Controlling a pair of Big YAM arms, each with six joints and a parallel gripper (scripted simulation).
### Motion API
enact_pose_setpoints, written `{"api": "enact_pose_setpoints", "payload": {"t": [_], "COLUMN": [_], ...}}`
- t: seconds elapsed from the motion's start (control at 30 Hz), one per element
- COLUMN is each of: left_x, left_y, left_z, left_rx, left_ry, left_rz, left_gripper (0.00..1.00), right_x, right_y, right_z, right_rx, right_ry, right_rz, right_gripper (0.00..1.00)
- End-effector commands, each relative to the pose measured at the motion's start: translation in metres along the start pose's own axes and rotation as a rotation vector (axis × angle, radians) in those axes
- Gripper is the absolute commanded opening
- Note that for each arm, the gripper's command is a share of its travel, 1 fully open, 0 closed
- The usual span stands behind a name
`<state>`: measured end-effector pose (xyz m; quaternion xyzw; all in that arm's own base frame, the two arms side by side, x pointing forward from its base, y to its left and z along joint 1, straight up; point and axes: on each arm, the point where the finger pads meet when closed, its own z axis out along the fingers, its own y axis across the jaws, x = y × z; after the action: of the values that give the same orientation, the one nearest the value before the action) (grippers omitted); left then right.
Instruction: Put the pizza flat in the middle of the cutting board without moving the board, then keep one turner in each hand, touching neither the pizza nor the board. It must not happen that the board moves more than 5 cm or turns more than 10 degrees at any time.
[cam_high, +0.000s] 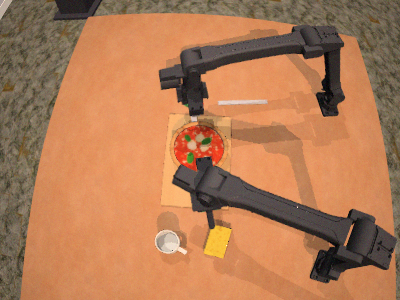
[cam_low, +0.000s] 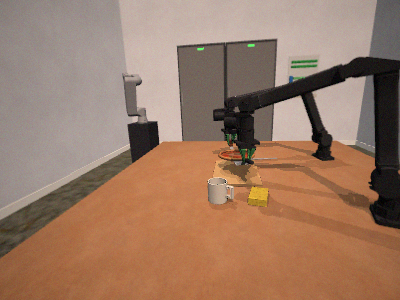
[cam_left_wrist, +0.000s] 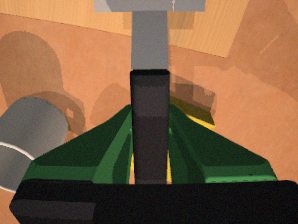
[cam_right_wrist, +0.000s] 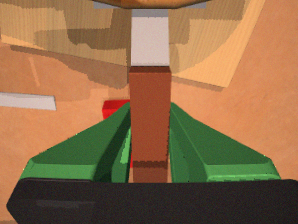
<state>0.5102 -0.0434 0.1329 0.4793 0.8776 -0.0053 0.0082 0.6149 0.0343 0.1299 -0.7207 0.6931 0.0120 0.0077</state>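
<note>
The pizza (cam_high: 198, 145) (cam_low: 227, 155) sits over the far half of the cutting board (cam_high: 175, 195) (cam_low: 250, 177) (cam_left_wrist: 220, 25) (cam_right_wrist: 215, 55). I cannot tell whether it rests on the board or is raised. My right gripper (cam_high: 195, 107) (cam_right_wrist: 150, 111) is shut on the brown-handled turner (cam_right_wrist: 150, 125). That turner's grey blade reaches under the pizza's far edge (cam_right_wrist: 160, 2). My left gripper (cam_high: 210, 220) (cam_left_wrist: 150, 113) is shut on the dark-handled turner (cam_left_wrist: 149, 125). Its blade reaches under the pizza's near edge.
A white mug (cam_high: 167, 242) (cam_low: 218, 191) (cam_left_wrist: 30, 135) and a yellow sponge (cam_high: 218, 241) (cam_low: 258, 196) (cam_left_wrist: 200, 117) lie just in front of the board. A white strip (cam_high: 242, 102) (cam_right_wrist: 25, 101) and a red block (cam_right_wrist: 115, 107) lie behind it.
</note>
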Motion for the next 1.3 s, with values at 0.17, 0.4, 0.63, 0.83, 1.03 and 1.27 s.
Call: {"api": "enact_pose_setpoints", "payload": {"t": [0.17,0.4,0.63,0.83,1.03,1.27], "left_x": [-0.014,-0.003,-0.007,-0.008,-0.010,-0.011], "left_y": [0.024,0.007,0.005,0.003,0.000,-0.001], "left_z": [-0.062,0.001,0.006,0.020,0.029,0.037], "left_rx": [-0.118,-0.013,-0.024,-0.011,-0.013,-0.011], "left_ry": [-0.103,-0.025,-0.021,-0.022,-0.019,-0.016], "left_rz": [0.002,-0.010,-0.005,-0.001,0.005,0.008], "left_gripper": [0.06,0.06,0.06,0.06,0.06,0.06], "right_x": [0.009,-0.004,-0.007,-0.006,0.003,0.000], "right_y": [-0.029,-0.034,-0.026,-0.021,-0.017,-0.018], "right_z": [-0.072,-0.068,-0.045,-0.019,-0.013,0.017], "right_rx": [0.132,0.153,0.122,0.089,0.087,0.053], "right_ry": [-0.008,-0.009,-0.007,0.002,0.000,0.001], "right_rz": [-0.003,-0.007,-0.010,-0.010,-0.004,0.000], "right_gripper": [0.06,0.06,0.06,0.06,0.06,0.06]}}
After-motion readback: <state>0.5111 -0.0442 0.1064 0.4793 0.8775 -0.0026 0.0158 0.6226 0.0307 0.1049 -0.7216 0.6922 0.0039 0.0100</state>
